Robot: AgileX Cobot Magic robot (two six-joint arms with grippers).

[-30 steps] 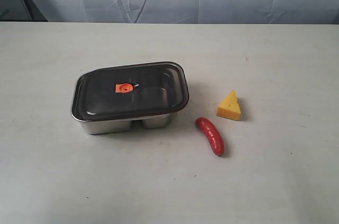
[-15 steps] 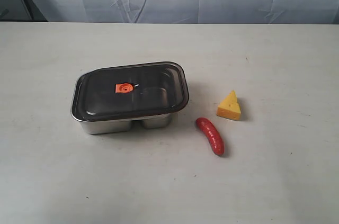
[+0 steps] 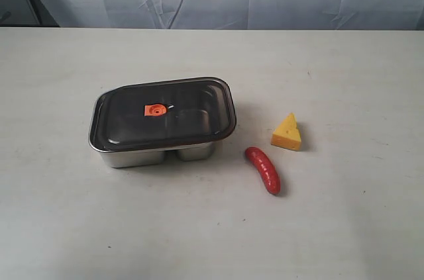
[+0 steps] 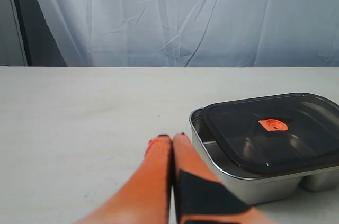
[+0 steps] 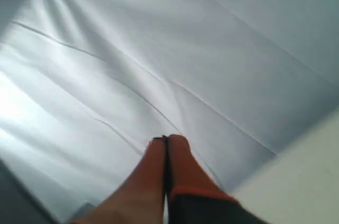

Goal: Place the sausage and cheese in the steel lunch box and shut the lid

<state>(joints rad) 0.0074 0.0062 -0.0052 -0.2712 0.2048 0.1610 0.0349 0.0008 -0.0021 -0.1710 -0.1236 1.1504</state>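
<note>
Counting one steel lunch box (image 3: 132,157), one lid (image 3: 185,111), one sausage (image 3: 263,169), one cheese (image 3: 286,133); left claw (image 4: 172,138), right claw (image 5: 166,140) pinched together.

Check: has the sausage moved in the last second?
No. The sausage lies in the same spot on the table, same gap to the lunch box and cheese as in both earlier exterior frames.

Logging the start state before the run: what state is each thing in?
Dark translucent rectangular lid: resting on the box
Shiny steel lunch box: covered by lid
Glossy red toy sausage: lying on table, outside box
Yellow toy cheese wedge: standing on table, outside box
Left hand: shut, empty
Right hand: shut, empty
</note>
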